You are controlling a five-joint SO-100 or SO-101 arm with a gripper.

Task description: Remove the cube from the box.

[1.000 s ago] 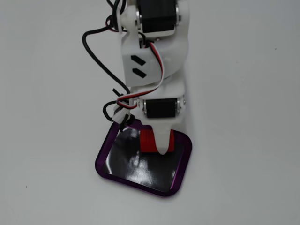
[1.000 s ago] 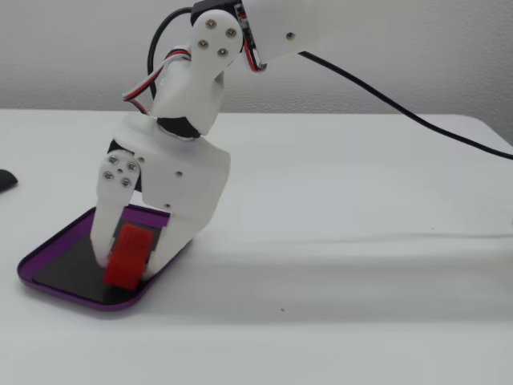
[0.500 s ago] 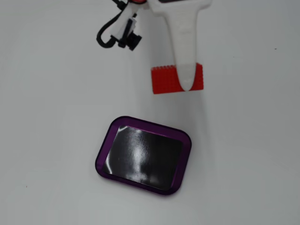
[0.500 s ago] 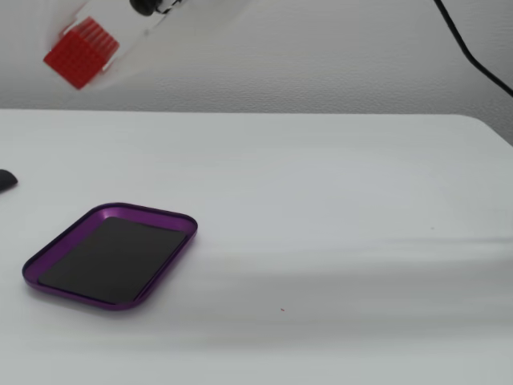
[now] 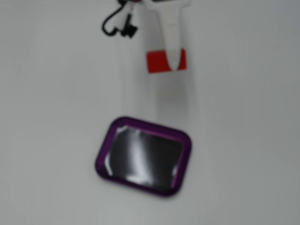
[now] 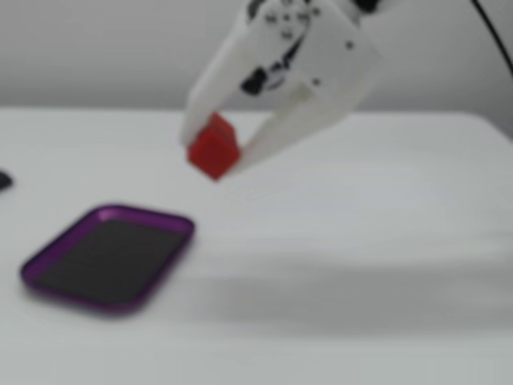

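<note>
Swung aside, gripper (image 6: 210, 164) seemingly clamps one cube (image 6: 213, 148) beyond one box (image 6: 109, 253)

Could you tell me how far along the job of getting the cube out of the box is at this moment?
Done: the box lies empty, and the cube is out of it. In hand: the pincer holds the cube in the air, off to the side of the box, in both fixed views. Left: setting it down on the table and letting go.
</note>
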